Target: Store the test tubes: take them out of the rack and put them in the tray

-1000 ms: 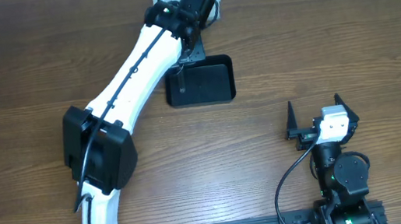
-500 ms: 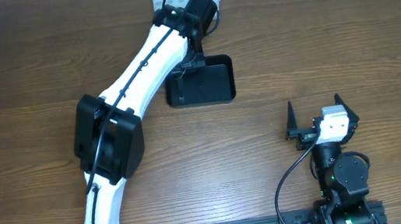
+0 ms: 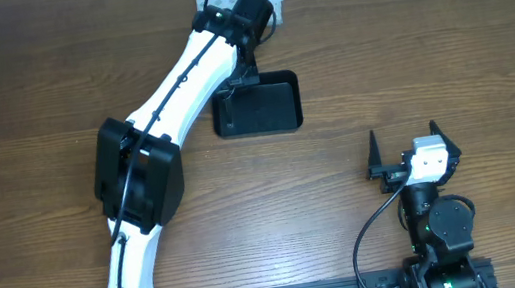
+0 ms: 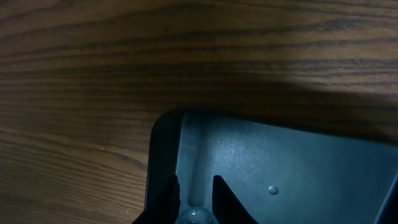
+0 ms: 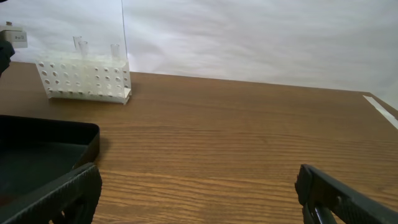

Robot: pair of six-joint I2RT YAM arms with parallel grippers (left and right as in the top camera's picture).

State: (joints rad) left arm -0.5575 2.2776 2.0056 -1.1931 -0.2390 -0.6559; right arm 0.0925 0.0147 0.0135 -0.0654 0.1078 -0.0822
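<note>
As the left gripper [image 4: 196, 185] hangs over a corner of the black tray [image 4: 292, 162], just above centre in the overhead view, its fingers are clamped narrowly on a glass test tube [image 4: 194, 216], whose rounded end shows between them. The step in hand looks to be the set-down. It likely calls for lowering the tube close to the tray floor, well inside the raised rim, before parting the fingers, so the glass neither drops nor rolls out. The white rack [image 5: 84, 79], at top centre of the overhead frame near the tray, holds a few upright tubes [image 5: 114, 51]. The right gripper [image 3: 404, 142] rests at lower right, fingers wide apart, holding nothing.
</note>
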